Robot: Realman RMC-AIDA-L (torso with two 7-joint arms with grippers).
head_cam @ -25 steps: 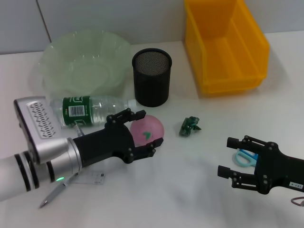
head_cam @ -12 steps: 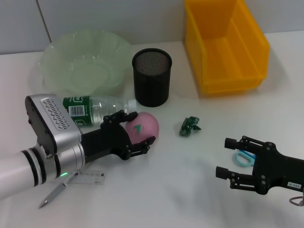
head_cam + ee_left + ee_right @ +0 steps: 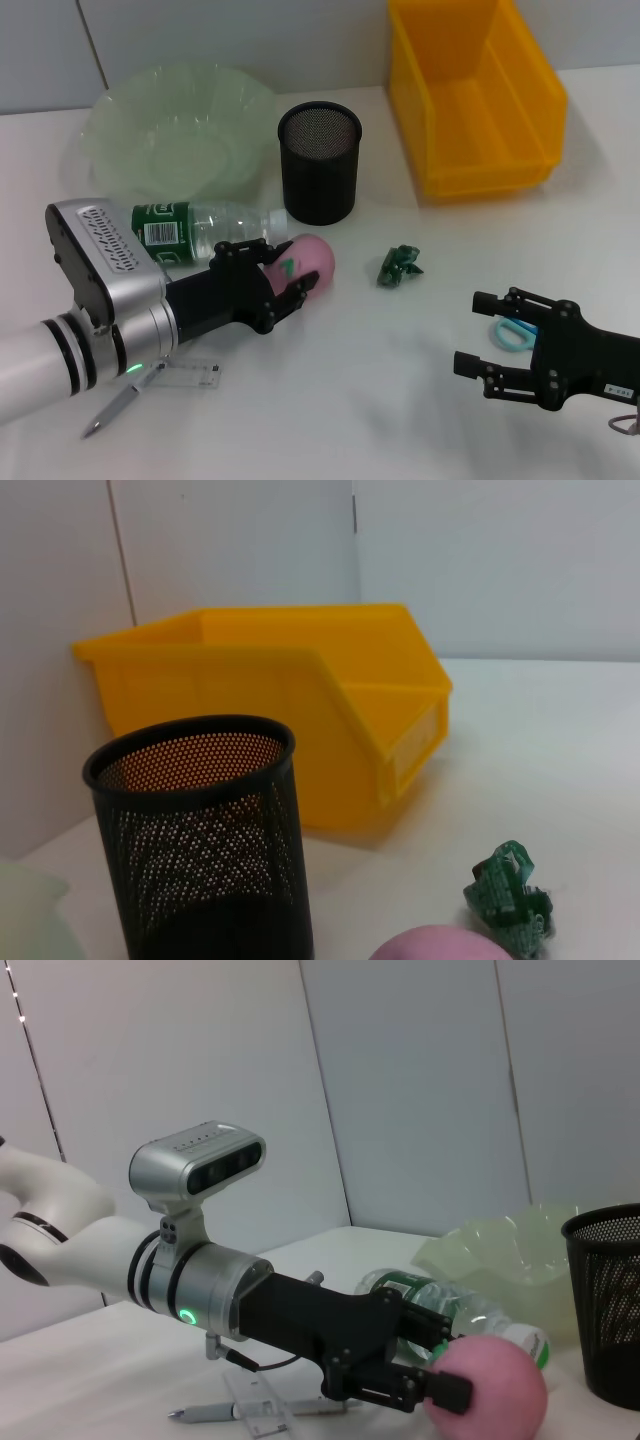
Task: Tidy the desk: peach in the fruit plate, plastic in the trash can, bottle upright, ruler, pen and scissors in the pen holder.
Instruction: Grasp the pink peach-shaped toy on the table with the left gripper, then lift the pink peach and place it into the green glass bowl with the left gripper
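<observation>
Peach point(image 3: 312, 262) gripped in left pincer point(image 3: 281, 279), lifted nearer bottle point(image 3: 200, 231); right pincer point(image 3: 497, 343) spread, unmoved.

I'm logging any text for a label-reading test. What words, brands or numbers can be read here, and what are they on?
None can be read.
Bottle: green label with a white barcode panel, print too small.
Right gripper: small white sticker on its body, illegible.
Ruler: markings too faint.
</observation>
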